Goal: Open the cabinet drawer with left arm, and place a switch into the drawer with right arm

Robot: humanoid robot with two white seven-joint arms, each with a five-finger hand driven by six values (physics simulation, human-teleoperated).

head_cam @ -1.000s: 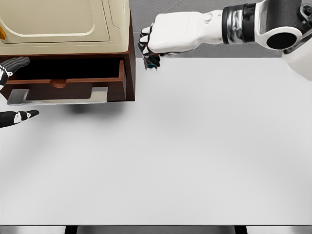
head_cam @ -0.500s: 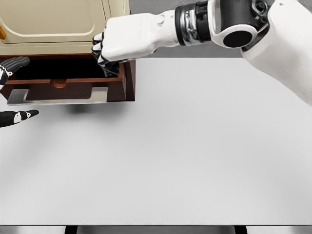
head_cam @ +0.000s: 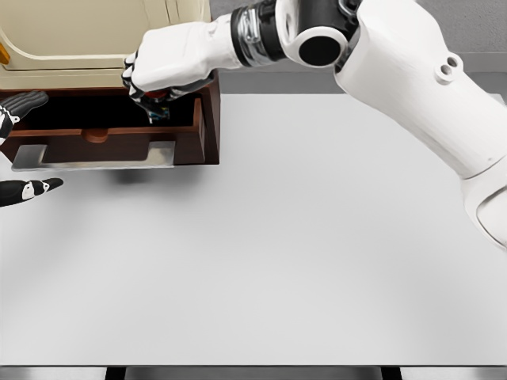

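Observation:
The brown cabinet (head_cam: 207, 119) stands at the table's back left, with its drawer (head_cam: 103, 142) pulled out and a grey handle (head_cam: 95, 157) on the front. My right hand (head_cam: 154, 99) hovers over the open drawer, curled around the switch (head_cam: 161, 112), a small red object partly hidden by the fingers. The left hand (head_cam: 22, 150) shows at the left edge beside the drawer front, its dark fingers spread and holding nothing.
A cream appliance (head_cam: 95, 39) sits on top of the cabinet. The white table (head_cam: 317, 253) stretches to the right and toward the front edge. My right arm (head_cam: 380, 63) spans the back of the table.
My right hand has carried the switch leftward, from beside the cabinet's right side to above the open drawer. The left hand and the drawer have stayed where they were.

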